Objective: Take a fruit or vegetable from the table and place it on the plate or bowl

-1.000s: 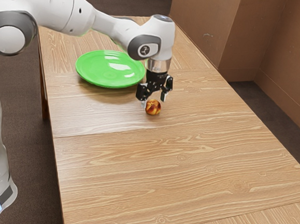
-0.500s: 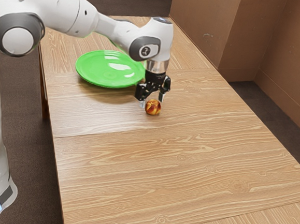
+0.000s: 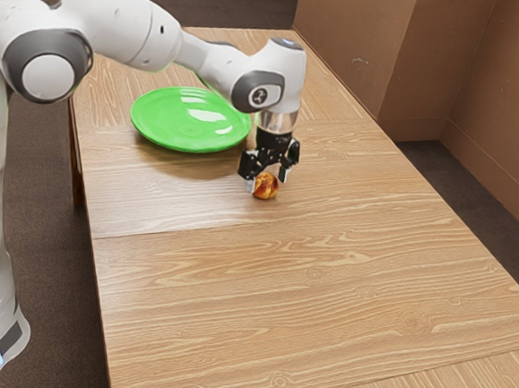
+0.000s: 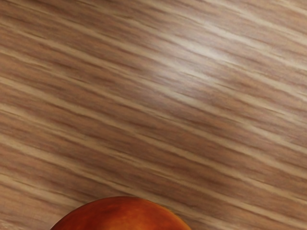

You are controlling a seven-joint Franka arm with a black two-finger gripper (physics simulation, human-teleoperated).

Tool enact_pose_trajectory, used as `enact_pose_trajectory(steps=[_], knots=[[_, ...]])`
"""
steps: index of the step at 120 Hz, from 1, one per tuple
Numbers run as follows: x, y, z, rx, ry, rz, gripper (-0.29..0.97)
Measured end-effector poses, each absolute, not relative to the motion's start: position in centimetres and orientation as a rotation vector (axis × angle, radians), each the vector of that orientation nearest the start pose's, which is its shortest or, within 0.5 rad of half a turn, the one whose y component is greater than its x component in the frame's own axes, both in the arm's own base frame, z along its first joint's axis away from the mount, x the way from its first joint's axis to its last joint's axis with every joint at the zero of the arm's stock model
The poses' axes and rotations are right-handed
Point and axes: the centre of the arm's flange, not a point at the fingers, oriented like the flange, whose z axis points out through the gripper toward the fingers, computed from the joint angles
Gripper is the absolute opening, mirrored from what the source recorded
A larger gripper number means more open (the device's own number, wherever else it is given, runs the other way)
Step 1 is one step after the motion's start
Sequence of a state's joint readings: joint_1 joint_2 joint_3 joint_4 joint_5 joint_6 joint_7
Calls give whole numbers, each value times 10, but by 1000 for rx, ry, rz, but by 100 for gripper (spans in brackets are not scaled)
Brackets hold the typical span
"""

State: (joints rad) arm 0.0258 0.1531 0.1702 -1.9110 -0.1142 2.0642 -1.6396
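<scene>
A small red and yellow fruit (image 3: 264, 188), like a peach, rests on the wooden table (image 3: 275, 283) a little in front of a green plate (image 3: 182, 119). My gripper (image 3: 265, 176) hangs straight above the fruit, open, with one black finger (image 3: 249, 170) on each side of the fruit's top. I cannot see either finger touching it. In the wrist view the fruit (image 4: 120, 215) is a blurred orange-red dome just under my hand, with wood grain behind it.
The plate holds nothing and lies toward the exterior view's upper left of the fruit. Brown cardboard-like walls (image 3: 466, 70) stand along the table's far right side. The table's left edge (image 3: 86, 217) drops to a dark floor.
My hand has come down closer to the fruit, so the fingers now flank its top. The fruit and the plate have stayed where they were.
</scene>
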Motion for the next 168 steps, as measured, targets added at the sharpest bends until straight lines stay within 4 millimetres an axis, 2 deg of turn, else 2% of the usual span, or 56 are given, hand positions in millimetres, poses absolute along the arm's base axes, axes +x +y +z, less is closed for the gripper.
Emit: enact_pose_trajectory(steps=[37, 55, 73, 84, 91, 105, 109, 116, 121, 133, 142, 158, 168], knots=[[597, 106, 410, 1823, 2489, -72, 67], [597, 106, 411, 1807, 2483, -83, 41], [597, 103, 418, 1807, 2470, -76, 37], [594, 97, 442, 1803, 2436, -40, 37], [588, 94, 465, 1795, 2406, -8, 37], [544, 90, 530, 1767, 2331, 75, 37], [530, 101, 541, 1739, 2339, 92, 38], [508, 143, 549, 1647, 2405, 110, 38], [496, 166, 552, 1596, 2443, 116, 37], [471, 190, 551, 1534, 2493, 107, 37], [450, 220, 551, 1455, 2545, 109, 37], [422, 264, 543, 1346, 2621, 96, 37], [417, 286, 528, 1303, 2661, 60, 37]])
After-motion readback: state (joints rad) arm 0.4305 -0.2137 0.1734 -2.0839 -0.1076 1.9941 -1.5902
